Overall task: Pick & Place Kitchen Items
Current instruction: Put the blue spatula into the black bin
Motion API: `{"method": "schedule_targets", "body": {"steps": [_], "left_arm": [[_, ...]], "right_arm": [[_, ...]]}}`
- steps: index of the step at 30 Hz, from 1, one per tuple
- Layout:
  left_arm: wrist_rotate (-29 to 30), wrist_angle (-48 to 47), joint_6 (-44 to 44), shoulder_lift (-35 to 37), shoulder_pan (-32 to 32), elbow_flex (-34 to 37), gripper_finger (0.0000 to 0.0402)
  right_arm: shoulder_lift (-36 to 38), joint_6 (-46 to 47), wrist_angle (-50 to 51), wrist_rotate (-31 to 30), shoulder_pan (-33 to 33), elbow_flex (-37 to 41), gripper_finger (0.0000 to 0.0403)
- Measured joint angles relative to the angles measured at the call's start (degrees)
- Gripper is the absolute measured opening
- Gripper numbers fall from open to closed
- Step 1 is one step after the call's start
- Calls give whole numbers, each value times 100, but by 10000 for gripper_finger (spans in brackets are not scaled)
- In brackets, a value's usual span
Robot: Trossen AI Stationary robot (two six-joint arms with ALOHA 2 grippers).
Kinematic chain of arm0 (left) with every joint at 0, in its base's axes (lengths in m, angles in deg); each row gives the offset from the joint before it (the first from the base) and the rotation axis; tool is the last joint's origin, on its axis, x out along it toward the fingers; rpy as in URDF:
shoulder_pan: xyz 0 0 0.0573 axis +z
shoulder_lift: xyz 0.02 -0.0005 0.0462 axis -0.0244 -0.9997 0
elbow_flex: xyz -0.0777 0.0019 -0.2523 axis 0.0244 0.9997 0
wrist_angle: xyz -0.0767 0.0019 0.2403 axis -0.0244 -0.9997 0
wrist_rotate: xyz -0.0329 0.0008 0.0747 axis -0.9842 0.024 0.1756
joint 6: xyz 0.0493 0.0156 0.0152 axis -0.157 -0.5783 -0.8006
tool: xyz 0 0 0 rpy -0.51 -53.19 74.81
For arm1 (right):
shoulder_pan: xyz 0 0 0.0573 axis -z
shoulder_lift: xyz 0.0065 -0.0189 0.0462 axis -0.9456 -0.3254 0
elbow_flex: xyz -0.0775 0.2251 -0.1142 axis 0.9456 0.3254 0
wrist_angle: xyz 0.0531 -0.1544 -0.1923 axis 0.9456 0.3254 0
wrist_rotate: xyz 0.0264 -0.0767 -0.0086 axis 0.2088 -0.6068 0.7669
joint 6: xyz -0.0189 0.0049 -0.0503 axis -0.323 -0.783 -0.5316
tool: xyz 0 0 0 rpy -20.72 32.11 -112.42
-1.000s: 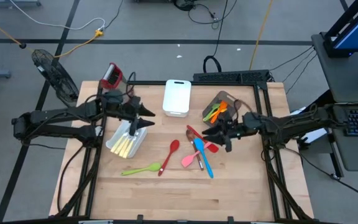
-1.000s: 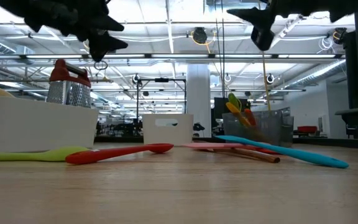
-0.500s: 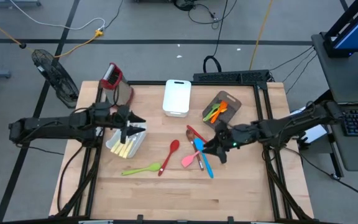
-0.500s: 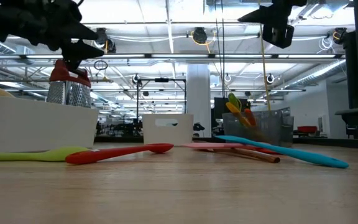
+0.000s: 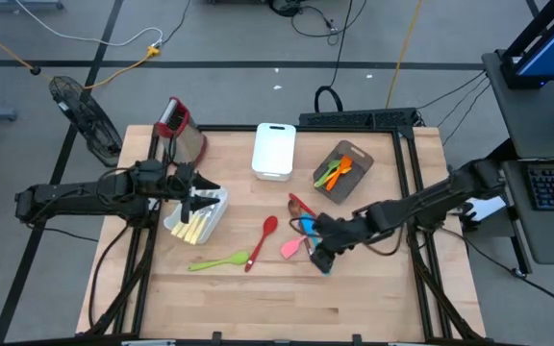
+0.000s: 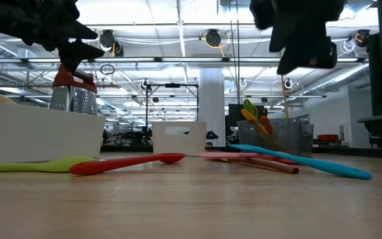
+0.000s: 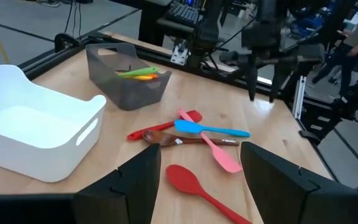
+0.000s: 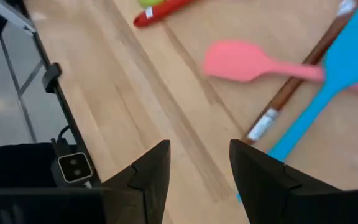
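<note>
Several kitchen items lie loose mid-table: a blue spatula [image 5: 305, 227] [image 8: 328, 93], a pink spatula [image 5: 291, 247] [image 8: 244, 62], a brown wooden-handled utensil [image 8: 288, 99], a red spoon [image 5: 265, 234] [image 7: 191, 185] and a green spoon [image 5: 218, 260]. My right gripper [image 5: 318, 258] [image 8: 197, 168] hangs open above the pile's near end, tipped down, touching nothing. My left gripper [image 5: 210, 198] [image 7: 197, 186] stands open above a white bin [image 5: 175, 227] that holds pale-yellow cutlery [image 5: 196, 225].
A white bin [image 5: 274, 150] stands at the back middle. A grey bin [image 5: 354, 157] with green and orange utensils stands at the back right. A steel grater with a red top [image 5: 172, 117] stands at the back left. Bare wood lies along the near edge.
My right gripper has swung toward the table's near edge and a little left, sunk and tipped its fingers downward over the utensil pile. My left gripper has drawn back toward the table's left edge, above the bin with cutlery. No utensil has moved.
</note>
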Motion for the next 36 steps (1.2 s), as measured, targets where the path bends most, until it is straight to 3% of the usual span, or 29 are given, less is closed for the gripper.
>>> {"method": "schedule_targets", "body": {"steps": [5,11,20,28,36], "left_arm": [[0,0,-136,0,2,0,228],[0,-2,-224,0,4,0,228],[-2,-186,-230,0,4,0,228],[-4,-260,-217,0,4,0,228],[-7,-260,-224,0,3,0,228]], "right_arm": [[-600,763,30,576,93,-60,158],[-982,903,-27,1061,200,-60,158],[-1009,867,125,990,458,-60,157],[-1009,775,284,406,718,-60,157],[-1174,673,371,454,794,-36,157]]}}
